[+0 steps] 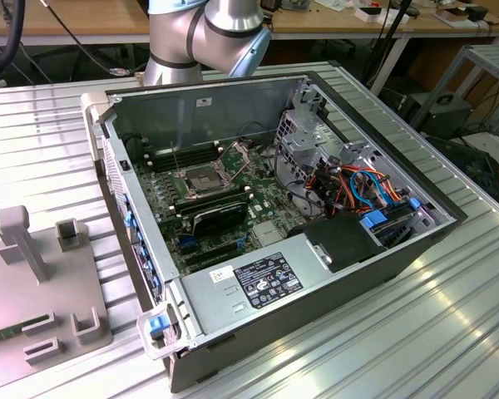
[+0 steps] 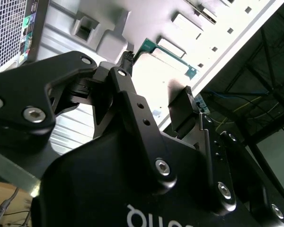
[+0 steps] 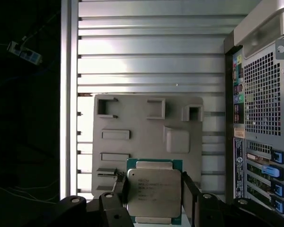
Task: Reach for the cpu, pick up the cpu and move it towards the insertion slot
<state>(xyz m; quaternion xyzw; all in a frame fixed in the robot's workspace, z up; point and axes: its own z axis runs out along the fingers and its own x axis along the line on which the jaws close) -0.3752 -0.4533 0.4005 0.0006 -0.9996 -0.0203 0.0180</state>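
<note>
From my seat, the first wrist view shows the gripper (image 3: 154, 196) with its two black fingers standing either side of the cpu (image 3: 154, 191), each touching or almost touching an edge. I read that as closed on the chip, though I can't confirm how firm the pinch is. The chip is over the near edge of the grey holder plate (image 3: 146, 137), which lies on the ribbed metal table (image 3: 151, 61) just beside the computer case (image 3: 265, 94); it has lifted clear of the plate.

My worry is the grip: only thin edges are caught, so the chip could tilt or slip out if the arm swings fast, and a drop could damage the board.

In the exterior view the open case (image 1: 258, 249) holds the motherboard, with the insertion slot (image 1: 198, 179) near the case's back wall, its metal plate hinged up. Bundled cables and a drive cage fill the exterior view's right side.
</note>
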